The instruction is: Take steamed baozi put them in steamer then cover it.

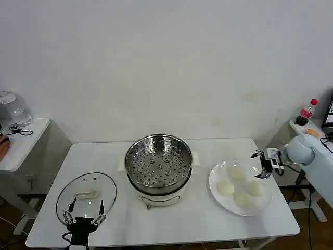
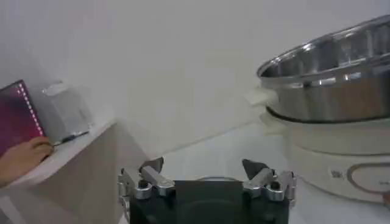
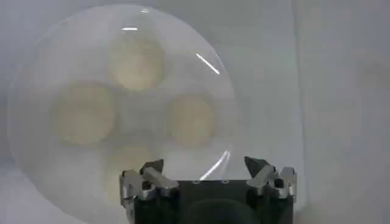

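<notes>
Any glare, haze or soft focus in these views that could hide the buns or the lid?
Head view: even light, glare patches on the lid, buns clear. Right wrist view: hazy, buns pale and soft, streak reflections on the plate. Left wrist view: steamer slightly soft, bright rim highlights.

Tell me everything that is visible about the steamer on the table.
The steamer is a round, shiny steel basket with a perforated bottom, sitting upright on a cream-white pot base with side handles. It stands mid-table, uncovered and empty, between the cover on the robot's left and the plate on its right. Nothing else touches it.
</notes>
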`<act>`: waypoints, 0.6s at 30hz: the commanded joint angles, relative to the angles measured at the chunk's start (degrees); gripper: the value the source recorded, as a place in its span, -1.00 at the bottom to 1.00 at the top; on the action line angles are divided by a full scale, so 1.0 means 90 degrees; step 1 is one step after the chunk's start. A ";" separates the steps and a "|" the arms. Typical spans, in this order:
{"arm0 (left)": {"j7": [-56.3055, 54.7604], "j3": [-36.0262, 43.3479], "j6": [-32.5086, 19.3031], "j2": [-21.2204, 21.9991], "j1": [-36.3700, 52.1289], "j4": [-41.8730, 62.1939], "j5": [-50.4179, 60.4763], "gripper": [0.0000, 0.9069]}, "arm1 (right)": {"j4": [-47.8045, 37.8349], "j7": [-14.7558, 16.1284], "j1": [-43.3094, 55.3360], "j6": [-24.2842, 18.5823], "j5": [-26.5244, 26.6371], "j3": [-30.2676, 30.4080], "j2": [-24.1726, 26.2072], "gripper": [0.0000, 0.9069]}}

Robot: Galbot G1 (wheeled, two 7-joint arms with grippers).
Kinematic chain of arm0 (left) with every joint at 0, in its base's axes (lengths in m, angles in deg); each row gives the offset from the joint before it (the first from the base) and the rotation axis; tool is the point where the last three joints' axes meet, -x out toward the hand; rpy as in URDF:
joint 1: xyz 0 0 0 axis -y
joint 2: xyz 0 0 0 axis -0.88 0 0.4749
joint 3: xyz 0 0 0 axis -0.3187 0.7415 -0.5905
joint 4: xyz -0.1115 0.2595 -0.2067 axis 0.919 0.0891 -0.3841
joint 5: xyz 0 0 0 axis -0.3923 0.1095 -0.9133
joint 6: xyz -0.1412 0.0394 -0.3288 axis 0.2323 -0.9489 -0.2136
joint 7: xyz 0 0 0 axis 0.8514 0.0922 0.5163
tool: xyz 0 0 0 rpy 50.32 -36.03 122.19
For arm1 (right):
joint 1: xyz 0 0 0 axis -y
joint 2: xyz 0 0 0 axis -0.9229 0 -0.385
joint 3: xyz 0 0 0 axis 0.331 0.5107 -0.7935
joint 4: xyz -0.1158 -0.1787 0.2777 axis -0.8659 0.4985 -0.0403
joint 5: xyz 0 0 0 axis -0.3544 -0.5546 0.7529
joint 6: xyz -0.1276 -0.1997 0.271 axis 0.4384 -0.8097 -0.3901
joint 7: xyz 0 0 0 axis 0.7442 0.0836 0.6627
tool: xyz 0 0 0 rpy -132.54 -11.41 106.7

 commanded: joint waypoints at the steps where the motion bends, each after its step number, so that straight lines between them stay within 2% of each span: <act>1: 0.0016 -0.0050 -0.0017 -0.0016 -0.0037 0.0032 0.0044 1.00 | -0.1443 0.0252 0.1043 -0.0074 0.0051 0.1224 -0.1207 1.00; 9: 0.0012 -0.0131 -0.0018 -0.0022 -0.0073 -0.0037 0.0041 1.00 | -0.1730 0.0145 0.0984 -0.0068 -0.0260 0.1210 -0.1552 1.00; 18: 0.0006 -0.0135 -0.0017 -0.0007 -0.0114 -0.0084 0.0042 1.00 | -0.1754 0.0138 0.0864 -0.0024 -0.0380 0.1216 -0.1500 1.00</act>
